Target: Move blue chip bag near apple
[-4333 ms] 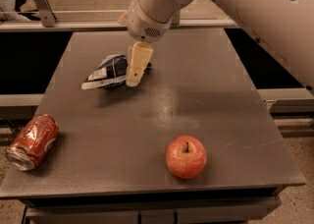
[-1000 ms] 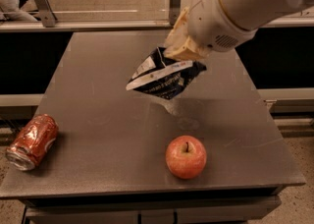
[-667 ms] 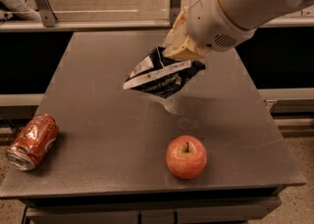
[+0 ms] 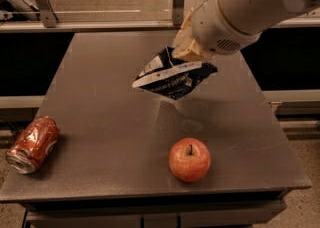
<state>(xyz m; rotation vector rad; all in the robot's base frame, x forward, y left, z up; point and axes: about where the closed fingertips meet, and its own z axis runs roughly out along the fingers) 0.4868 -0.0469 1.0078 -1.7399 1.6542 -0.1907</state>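
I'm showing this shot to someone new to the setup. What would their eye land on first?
The big white arm at upper right, its gripper shut on the blue chip bag above the middle of the table. Then the apple near the front edge, and the crushed red soda can at the front left corner.

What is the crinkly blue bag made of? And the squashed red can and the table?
The blue chip bag, held above the table by the pincer, looks like thin foil or plastic: it's creased and shiny. The red can seems painted metal, dented with a silvery end. The table looks like smooth grey metal or laminate, faintly reflective.
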